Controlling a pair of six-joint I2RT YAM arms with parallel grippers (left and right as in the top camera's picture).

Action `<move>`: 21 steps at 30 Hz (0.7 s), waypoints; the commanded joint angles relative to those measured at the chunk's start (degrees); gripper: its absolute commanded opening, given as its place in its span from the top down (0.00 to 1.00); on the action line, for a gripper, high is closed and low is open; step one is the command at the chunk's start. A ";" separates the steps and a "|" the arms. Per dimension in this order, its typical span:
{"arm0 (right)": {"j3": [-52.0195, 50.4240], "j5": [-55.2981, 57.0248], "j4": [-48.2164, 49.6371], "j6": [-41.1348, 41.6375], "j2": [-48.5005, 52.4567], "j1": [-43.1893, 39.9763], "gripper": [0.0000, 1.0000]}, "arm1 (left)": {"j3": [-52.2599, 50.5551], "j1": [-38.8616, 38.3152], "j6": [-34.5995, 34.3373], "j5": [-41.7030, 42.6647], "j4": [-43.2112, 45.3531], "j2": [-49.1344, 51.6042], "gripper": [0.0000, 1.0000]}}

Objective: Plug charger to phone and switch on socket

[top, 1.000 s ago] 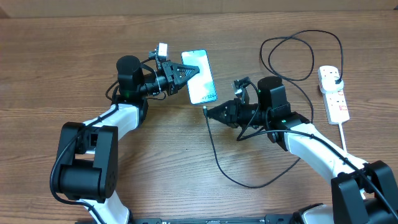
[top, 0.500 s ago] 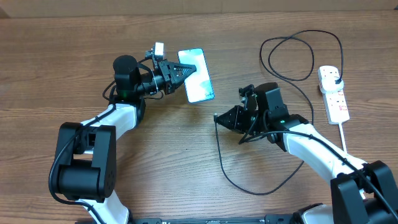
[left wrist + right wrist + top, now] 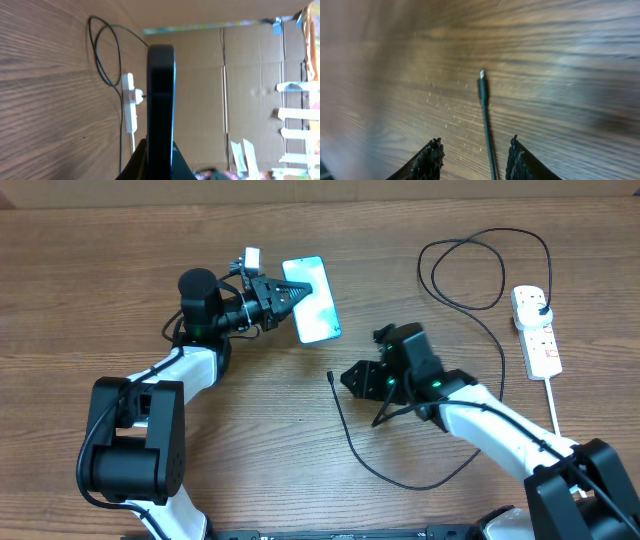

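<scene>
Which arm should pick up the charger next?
Right. Its hand is open, with the charger lying right in front of it. The left hand is shut on the phone.

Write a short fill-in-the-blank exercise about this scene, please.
The left gripper is shut on the ____.
The small tip of the charger lies loose on the ____.
The right gripper, near that tip, is ____.
The charger's white plug sits in the white ____.
Missing words: phone; table; open; socket.
</scene>
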 commanded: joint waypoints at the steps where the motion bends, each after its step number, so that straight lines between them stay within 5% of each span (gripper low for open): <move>1: 0.31 11.21 0.55 -5.33 0.28 6.05 0.57 | 0.98 2.12 0.26 0.31 0.42 0.07 0.96; 8: 0.39 27.54 1.77 -9.44 0.66 14.88 0.53 | 0.98 3.67 0.28 1.14 0.28 0.07 0.96; 21: 5.22 30.62 3.98 -14.49 12.79 16.26 0.54 | 0.98 3.67 0.31 1.18 0.28 0.07 0.96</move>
